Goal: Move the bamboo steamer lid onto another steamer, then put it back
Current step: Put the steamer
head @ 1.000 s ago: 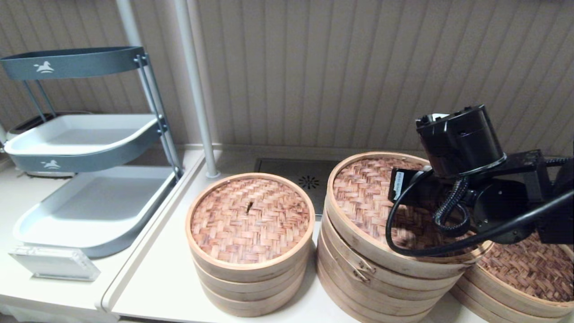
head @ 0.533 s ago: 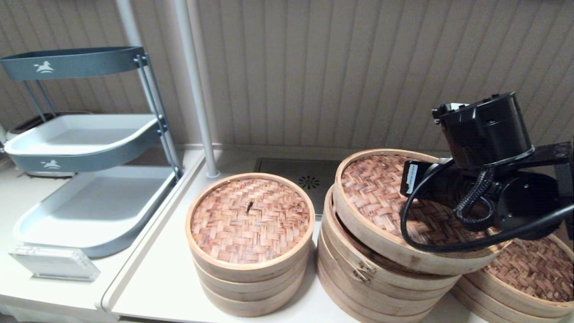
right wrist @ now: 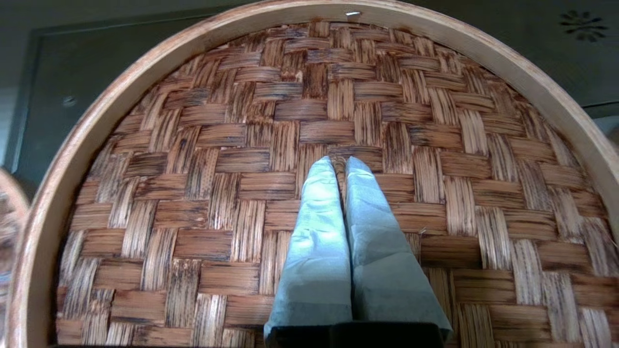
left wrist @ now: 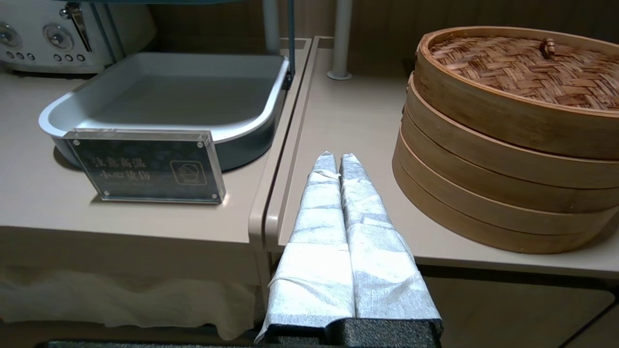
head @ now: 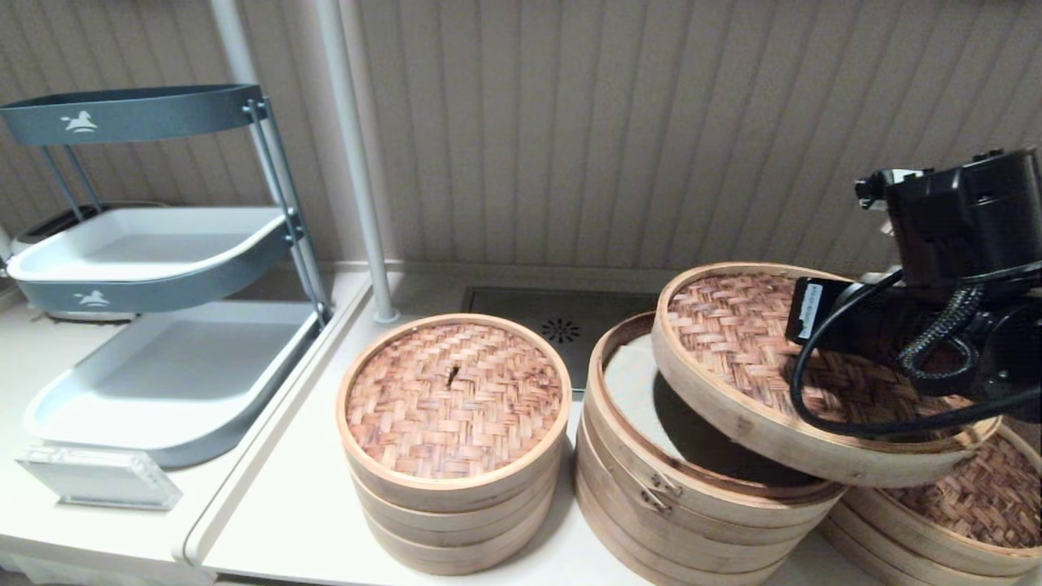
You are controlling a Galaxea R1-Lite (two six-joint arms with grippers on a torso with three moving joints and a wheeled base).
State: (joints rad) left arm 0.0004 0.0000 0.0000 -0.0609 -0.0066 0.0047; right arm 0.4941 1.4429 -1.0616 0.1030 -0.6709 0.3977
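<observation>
The bamboo steamer lid (head: 733, 342), reddish-tan weave with a pale rim, hangs tilted above the counter. It half overlaps the taller stack with the metal clasp (head: 651, 488), whose open top shows a pale liner. My right gripper (right wrist: 338, 162) is shut on the small knot at the centre of the lid (right wrist: 232, 145). The lid's right edge overhangs another steamer (head: 961, 505), the low stack with a dark brown woven lid at the far right. My left gripper (left wrist: 337, 157) is shut and empty, parked at the counter's front edge.
The smaller steamer stack (head: 453, 399) stands left of the open stack. A grey tiered tray rack (head: 163, 244), an acrylic sign (head: 98, 476) and a white pole (head: 358, 203) are to the left. A drain grate (head: 560, 330) lies behind the stacks.
My right gripper has lifted the lid off the clasp stack and carried it right and up, tilted, uncovering that stack's inside. The left arm has not moved.
</observation>
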